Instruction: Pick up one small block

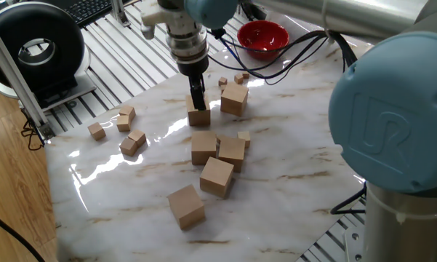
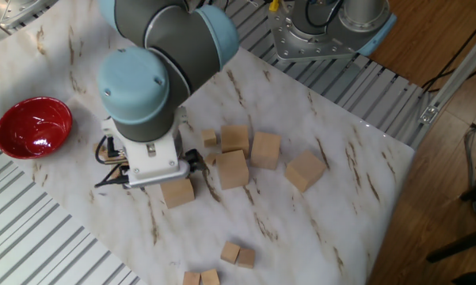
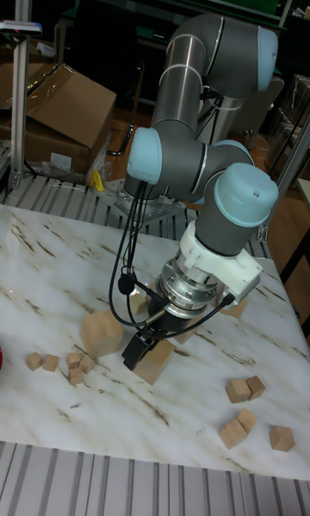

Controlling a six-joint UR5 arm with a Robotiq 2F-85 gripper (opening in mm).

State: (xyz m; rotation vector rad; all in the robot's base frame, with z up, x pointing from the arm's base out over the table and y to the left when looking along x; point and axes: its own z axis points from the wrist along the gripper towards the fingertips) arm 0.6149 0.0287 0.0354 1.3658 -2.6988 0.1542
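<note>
The gripper [image 1: 198, 107] stood straight down over the block [image 1: 199, 115], a little above the centre of the frame in one fixed view. Its dark fingers [image 1: 197, 93] reached to the block's top — one seemed to go down along the far face. So the block lay directly under the pincer, not to a side, and the coming move turned on a small descent and a squeeze only. A cube has no long axis; its faces sat slightly turned against the table [image 1: 298, 167] edge.

In the tall fixed view the gripper [image 3: 140, 346] was at the block [image 3: 156, 359], touching or almost touching it. Whether the fingers were spread or already pressing on it, I could not tell, because the wrist hid the gap in the other fixed view.

Room was fair: a second big cube [image 1: 234, 99] stood near to the upper right, not touching, and another [image 1: 203, 146] lay below, apart. The bowl [image 1: 262, 37] was well away — upward was free, I judged.
</note>
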